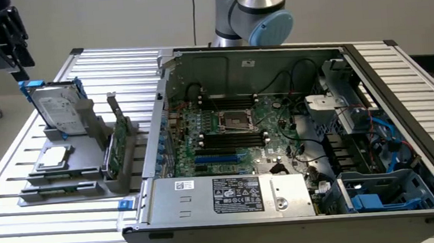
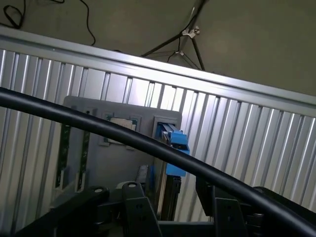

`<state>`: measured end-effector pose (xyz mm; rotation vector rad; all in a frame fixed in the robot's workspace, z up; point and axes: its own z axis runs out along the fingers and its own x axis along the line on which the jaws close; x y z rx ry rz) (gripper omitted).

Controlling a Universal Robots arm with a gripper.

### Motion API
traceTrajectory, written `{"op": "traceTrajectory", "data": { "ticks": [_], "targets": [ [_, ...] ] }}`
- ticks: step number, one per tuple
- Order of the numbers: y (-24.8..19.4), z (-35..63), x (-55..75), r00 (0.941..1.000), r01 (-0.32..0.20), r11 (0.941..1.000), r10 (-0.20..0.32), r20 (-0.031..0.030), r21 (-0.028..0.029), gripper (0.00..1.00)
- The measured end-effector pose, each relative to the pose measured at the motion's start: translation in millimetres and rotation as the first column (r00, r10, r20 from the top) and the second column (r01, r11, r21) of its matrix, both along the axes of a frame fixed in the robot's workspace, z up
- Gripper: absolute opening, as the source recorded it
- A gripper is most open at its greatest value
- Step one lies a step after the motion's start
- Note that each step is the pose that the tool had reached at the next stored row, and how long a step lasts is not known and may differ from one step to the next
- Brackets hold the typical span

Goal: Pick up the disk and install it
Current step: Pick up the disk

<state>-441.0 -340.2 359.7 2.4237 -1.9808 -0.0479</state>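
The disk (image 1: 54, 113) stood on edge in a grey stand (image 1: 82, 165) on the ribbed table (image 1: 121, 65), to the exterior view's left of the open computer case (image 1: 398, 86). The gripper (image 1: 5, 39) hung above it without touching (fingers (image 2: 134, 207) apart).

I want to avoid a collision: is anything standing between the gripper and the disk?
Nothing visible does. The gripper hangs just above the disk, which stands upright in its grey holder, with only air between them.
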Motion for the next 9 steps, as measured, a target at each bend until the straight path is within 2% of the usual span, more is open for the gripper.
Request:
{"op": "traceTrajectory", "data": {
  "ticks": [1, 9],
  "targets": [
    [0.0, -1.5, -0.1, 1.0000, 0.000, 1.0000, 0.000, 0.0009, 0.0003, 0.54],
    [1.0, -15.0, -1.1, 0.9997, 0.025, 0.9997, -0.025, 0.0014, 0.0036, 0.54]
  ]
}}
